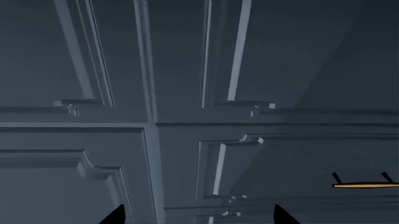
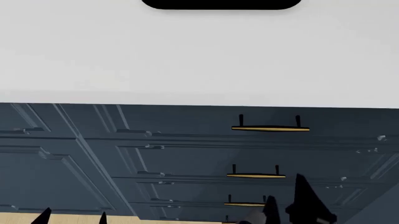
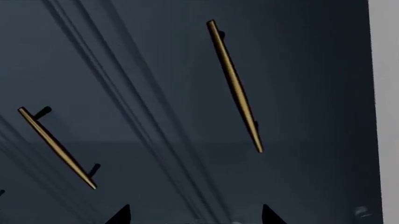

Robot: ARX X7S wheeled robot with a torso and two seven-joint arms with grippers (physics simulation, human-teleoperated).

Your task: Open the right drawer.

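Both pincers empty with fingers spread: left pincer [image 2: 74, 216] low, right pincer [image 2: 287, 200] raised higher.

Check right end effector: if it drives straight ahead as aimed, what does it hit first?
Probably the slate-blue drawer front between the two brass handles, not a handle. The right end effector looks open; depth unclear.

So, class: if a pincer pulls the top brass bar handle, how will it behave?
The brass bar handle looks thin, smooth and tapered, so probably slippery. Two black posts hold it off the drawer front, so it likely stays rigid, pulling the drawer straight out.
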